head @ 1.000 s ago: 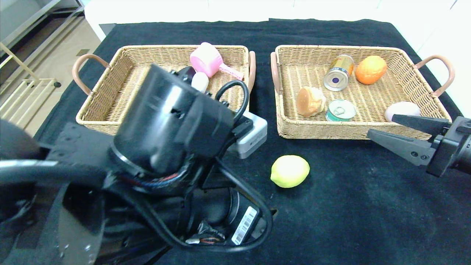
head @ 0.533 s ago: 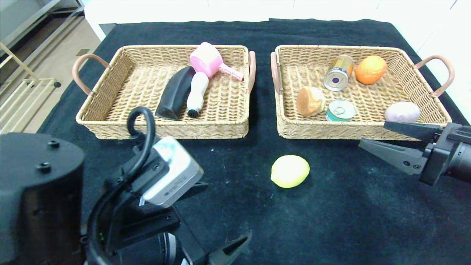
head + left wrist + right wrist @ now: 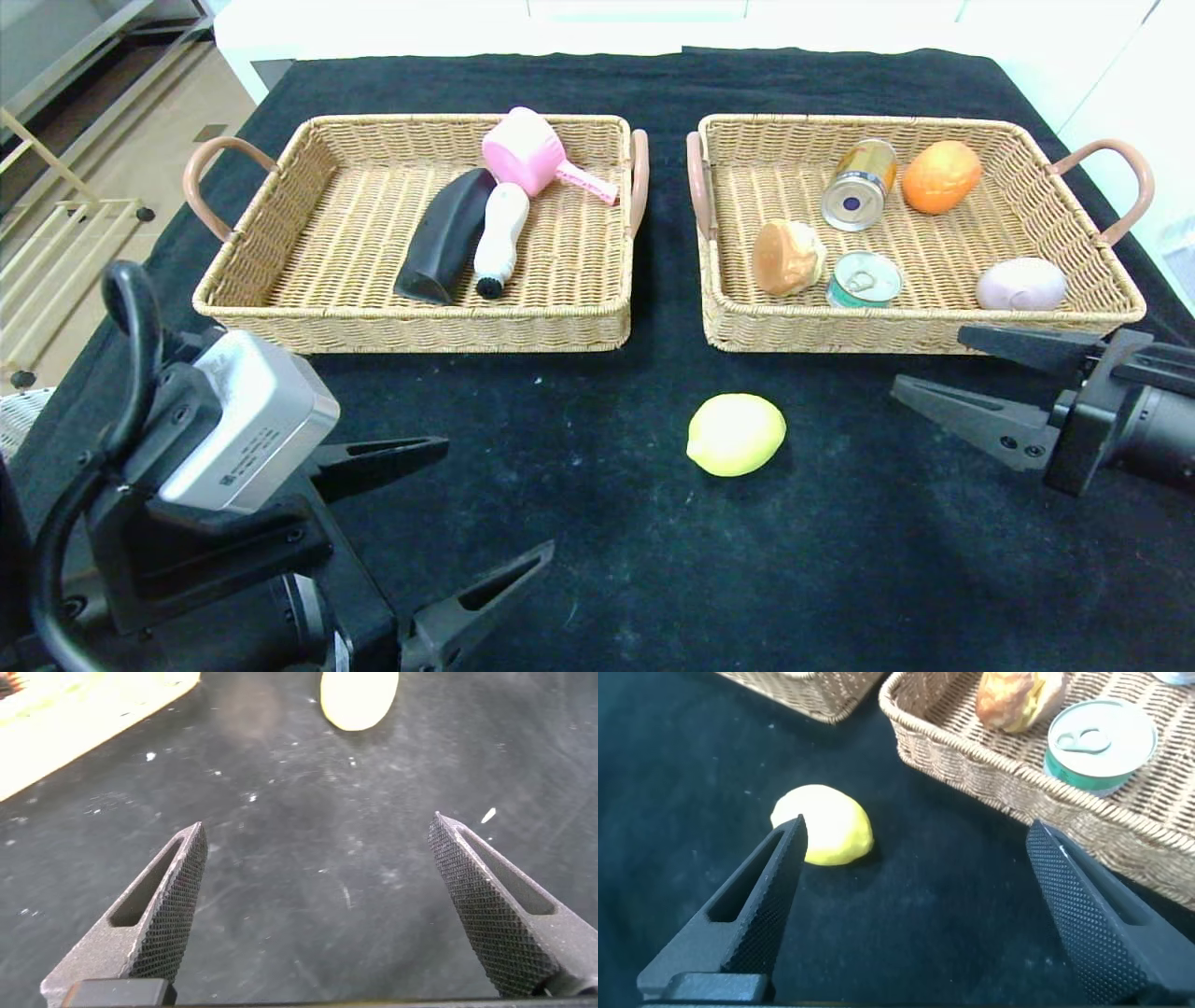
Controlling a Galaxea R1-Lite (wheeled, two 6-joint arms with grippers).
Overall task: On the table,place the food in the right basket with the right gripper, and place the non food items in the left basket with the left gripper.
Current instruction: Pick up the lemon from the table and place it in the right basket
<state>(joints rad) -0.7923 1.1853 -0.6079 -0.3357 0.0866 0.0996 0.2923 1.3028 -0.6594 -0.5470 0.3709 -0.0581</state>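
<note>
Black lint-speckled cloth covers the table [image 3: 840, 579], with pale floor and a white wall edge beyond its far side. Two tan wicker trays sit side by side on the far half, close together but apart

Inside the left basket [image 3: 280, 308] lie a flat black pouch [image 3: 445, 236] and a white hand brush [image 3: 499, 239] touching it along its right side, bristle end toward the near rim. A pink toy hair dryer rests against the far wall, just beyond them

Over in the right basket [image 3: 934, 331] are a gold drink can [image 3: 859, 184] on its side, an orange fruit [image 3: 940, 175] just right of it, a tan bun [image 3: 787, 256], a green-sided tin [image 3: 864, 278] with its pull-ring lid up, just beside the bun, and a pale purplish rounded item [image 3: 1021, 284] near the right end

One lemon [image 3: 736, 434] is on the cloth, in front of the gap between the trays and nearer the right one, touching nothing

At the near left corner the left gripper [image 3: 495, 504] hangs above bare cloth, jaws spread wide and holding nothing; its wrist view shows only cloth between the fingers, with the lemon [image 3: 359, 698] well beyond

From the right edge the right gripper [image 3: 929, 364] points left toward the lemon, just in front of the right basket's near rim, jaws wide apart and empty. Its wrist view has the lemon [image 3: 827, 826] beside one fingertip [image 3: 789, 831], not between the two
</note>
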